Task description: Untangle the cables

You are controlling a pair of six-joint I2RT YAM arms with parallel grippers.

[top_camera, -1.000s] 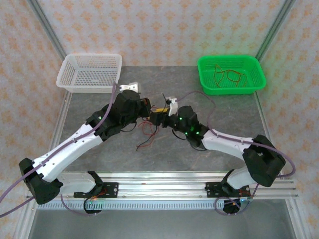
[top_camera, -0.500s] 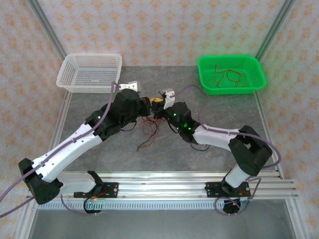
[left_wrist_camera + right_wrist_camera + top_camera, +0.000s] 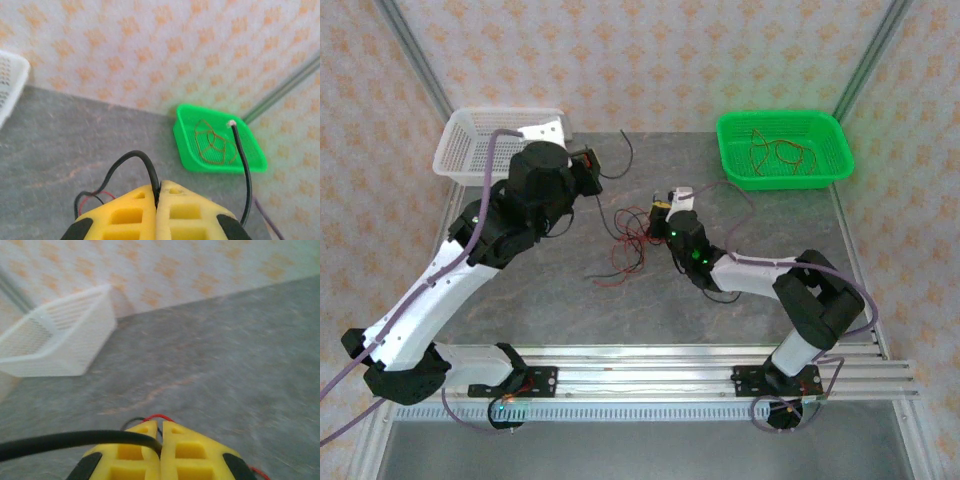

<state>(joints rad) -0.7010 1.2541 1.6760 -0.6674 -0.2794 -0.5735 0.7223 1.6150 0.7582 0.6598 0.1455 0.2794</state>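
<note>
The cables (image 3: 630, 240) are seen as a loose tangle of red and black strands lying on the grey table (image 3: 550, 300) near its middle, between the two arms. The left gripper (image 3: 588, 160) is held at the far left, just beside the near right corner of the white basket (image 3: 500, 145). In the left wrist view its yellow fingers (image 3: 125, 215) are pressed flat together, and a black wire (image 3: 132, 157) is pinched in the seam between them. That wire is looped up from the near left into the seam, and a free end is carried upward on the right side of the fingers, its tip seen against the green basket (image 3: 190, 150). The right gripper (image 3: 665, 207) is placed at the far right edge of the tangle. In the right wrist view its fingers (image 3: 190, 455) are likewise closed tight, a black strand (image 3: 75, 439) is gripped where they meet, and a red loop (image 3: 156, 417) is visible just beyond their tips. Whether both grippers are clamped on one and the same wire cannot be told. A few more thin wires (image 3: 775, 150) are left lying inside the green basket at the far right
</note>
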